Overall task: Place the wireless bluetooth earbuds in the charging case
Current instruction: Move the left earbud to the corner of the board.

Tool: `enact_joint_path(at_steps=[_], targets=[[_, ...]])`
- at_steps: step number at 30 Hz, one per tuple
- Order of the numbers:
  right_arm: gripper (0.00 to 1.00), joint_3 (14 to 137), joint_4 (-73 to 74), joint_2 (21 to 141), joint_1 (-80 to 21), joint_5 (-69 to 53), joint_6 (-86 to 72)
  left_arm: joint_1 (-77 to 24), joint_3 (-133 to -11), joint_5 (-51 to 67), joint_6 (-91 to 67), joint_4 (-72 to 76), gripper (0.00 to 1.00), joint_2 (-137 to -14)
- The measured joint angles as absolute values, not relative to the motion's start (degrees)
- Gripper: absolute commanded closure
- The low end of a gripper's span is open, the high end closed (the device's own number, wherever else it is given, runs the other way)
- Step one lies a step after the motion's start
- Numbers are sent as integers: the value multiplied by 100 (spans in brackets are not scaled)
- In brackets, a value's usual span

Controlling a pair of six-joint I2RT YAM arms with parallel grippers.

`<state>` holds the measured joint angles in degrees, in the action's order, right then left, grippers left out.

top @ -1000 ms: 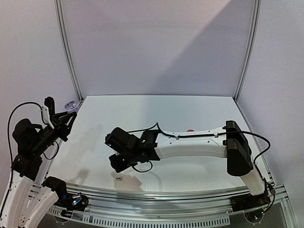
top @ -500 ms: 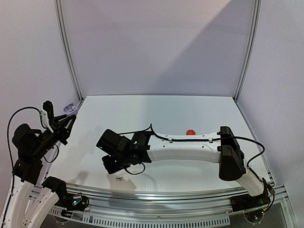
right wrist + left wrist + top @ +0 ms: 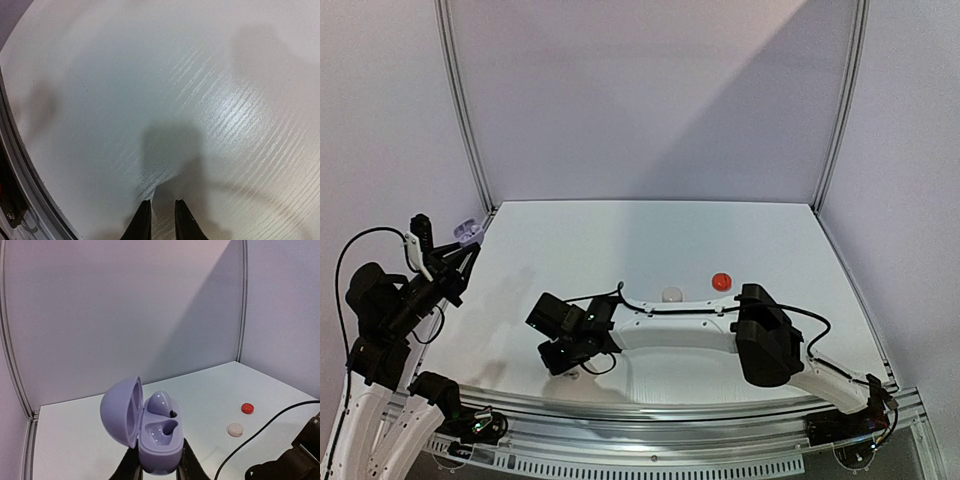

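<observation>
Lilac charging case [image 3: 157, 442], lid open, gripped in left jaws; right jaws slightly apart, low over table [image 3: 200, 75].

Room around my right gripper [image 3: 565, 358]: mostly open
From it, 12 o'clock is bare table [image 3: 650, 235] all the way back. The white case [image 3: 672, 294] and red case [image 3: 721, 280] sit out near 2. My own right arm [image 3: 690, 322] fills 3, and my left gripper [image 3: 460, 250] holds the open lilac case [image 3: 467, 231] up at 11.
</observation>
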<state>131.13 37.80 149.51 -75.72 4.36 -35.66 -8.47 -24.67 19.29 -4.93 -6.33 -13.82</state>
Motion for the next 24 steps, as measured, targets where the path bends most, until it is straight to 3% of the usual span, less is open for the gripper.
enact_joint_path(at_steps=[8,24], targets=[[95,13039,3776,14929,-7577,215,-3544,-847,-2464,1929,-493,-631,100,-1389],[97,12591,4532,14503,-7859,-38,-3092,-845,-2438,1933,-493,-628,100,-1393]])
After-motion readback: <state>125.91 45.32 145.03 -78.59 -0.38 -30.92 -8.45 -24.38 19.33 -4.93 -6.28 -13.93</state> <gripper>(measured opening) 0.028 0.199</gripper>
